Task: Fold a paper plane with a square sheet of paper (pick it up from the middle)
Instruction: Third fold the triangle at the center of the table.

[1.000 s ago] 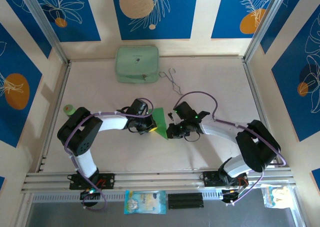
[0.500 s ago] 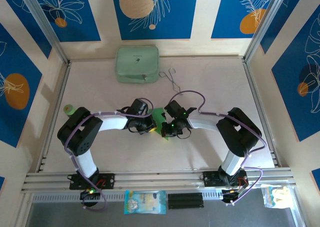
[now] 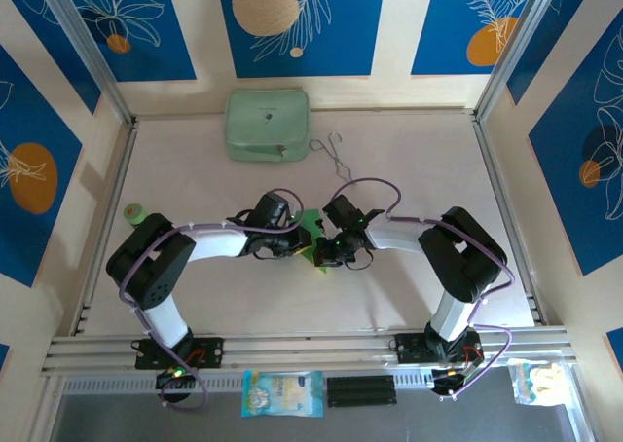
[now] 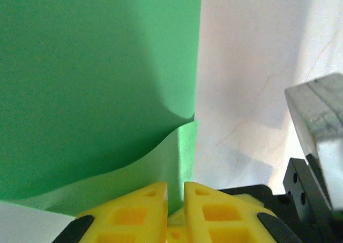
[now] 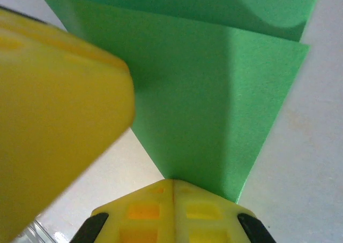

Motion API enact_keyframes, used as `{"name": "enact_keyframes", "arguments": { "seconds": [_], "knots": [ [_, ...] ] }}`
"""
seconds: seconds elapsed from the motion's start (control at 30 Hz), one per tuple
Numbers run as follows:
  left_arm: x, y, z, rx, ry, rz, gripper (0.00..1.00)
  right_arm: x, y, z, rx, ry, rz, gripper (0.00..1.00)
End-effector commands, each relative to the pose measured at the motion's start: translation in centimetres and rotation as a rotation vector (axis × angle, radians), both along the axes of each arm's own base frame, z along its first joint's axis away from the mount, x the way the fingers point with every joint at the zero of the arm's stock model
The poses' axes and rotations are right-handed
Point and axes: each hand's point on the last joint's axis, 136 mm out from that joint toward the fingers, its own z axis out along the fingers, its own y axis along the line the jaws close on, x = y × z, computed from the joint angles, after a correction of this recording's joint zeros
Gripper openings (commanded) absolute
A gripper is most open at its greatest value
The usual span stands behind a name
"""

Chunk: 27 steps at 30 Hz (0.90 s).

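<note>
At mid-table the square sheet of paper [image 5: 214,93] is folded over on itself. The right gripper [image 5: 172,187] pinches its corner, the left gripper's [image 4: 176,192] hold is unclear, and most folds likely remain.

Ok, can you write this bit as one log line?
thin bright green paper sheet: creased | right gripper: shut on it | left gripper: jaws nearly together at its edge, hold unclear

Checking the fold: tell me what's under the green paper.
A curled lower layer of the green paper shows beneath the top flap, above the white table. Anything beneath that is covered.
</note>
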Motion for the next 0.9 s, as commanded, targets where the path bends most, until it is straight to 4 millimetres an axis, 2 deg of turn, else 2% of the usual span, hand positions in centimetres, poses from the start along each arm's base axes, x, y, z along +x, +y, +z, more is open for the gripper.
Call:
{"name": "enact_keyframes", "arguments": {
  "seconds": [0.0,0.17,0.3,0.43,0.7,0.87],
  "knots": [
    [-1.0,-0.1,-0.2,0.002,-0.016,-0.044,0.16,-1.8,-2.2,-2.9,-0.102,0.091,-0.018,0.03],
    [-1.1,-0.1,-1.1,0.024,0.005,-0.049,0.14,-1.8,-2.2,-2.8,-0.102,0.094,-0.02,0.03],
    [-1.3,1.1,-2.4,0.087,0.03,-0.011,0.11,-1.7,-2.0,-2.6,-0.089,0.09,-0.018,0.03],
    [-1.4,1.9,-3.1,0.134,0.041,0.011,0.09,-1.2,-1.2,-1.2,-0.04,0.067,-0.019,0.03],
    [-1.6,2.7,-4.0,0.174,0.062,0.027,0.07,0.5,1.0,2.9,0.095,0.003,-0.047,0.04],
    [-1.7,2.7,-4.2,0.176,0.068,0.028,0.07,1.0,1.0,2.6,0.075,0.004,-0.074,0.06]
  ]
}}
